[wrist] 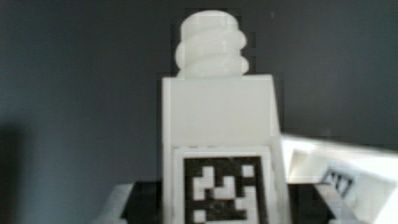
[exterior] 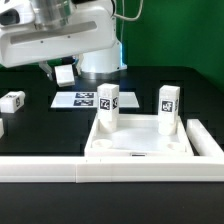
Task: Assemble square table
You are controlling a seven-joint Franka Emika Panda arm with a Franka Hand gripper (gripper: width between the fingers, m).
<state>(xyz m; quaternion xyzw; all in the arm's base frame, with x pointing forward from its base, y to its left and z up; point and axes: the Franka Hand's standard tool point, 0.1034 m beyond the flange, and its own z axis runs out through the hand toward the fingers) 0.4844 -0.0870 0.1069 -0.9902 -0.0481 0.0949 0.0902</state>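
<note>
Hand (exterior: pixel 63 72) clenched on a leg (wrist: pixel 217 130), held clear of the bench (exterior: pixel 40 130) at the exterior view's left, behind the marker board (exterior: pixel 82 101). In the wrist view I read the tag at the leg's near end and a threaded stud at the far end. Slab (exterior: pixel 140 150) lies flat on the bench, just behind the rail (exterior: pixel 60 172). Two upright legs (exterior: pixel 108 105) (exterior: pixel 168 106) stand along the slab's far side. Spare leg (exterior: pixel 12 100) lies on the bench, far left.
</note>
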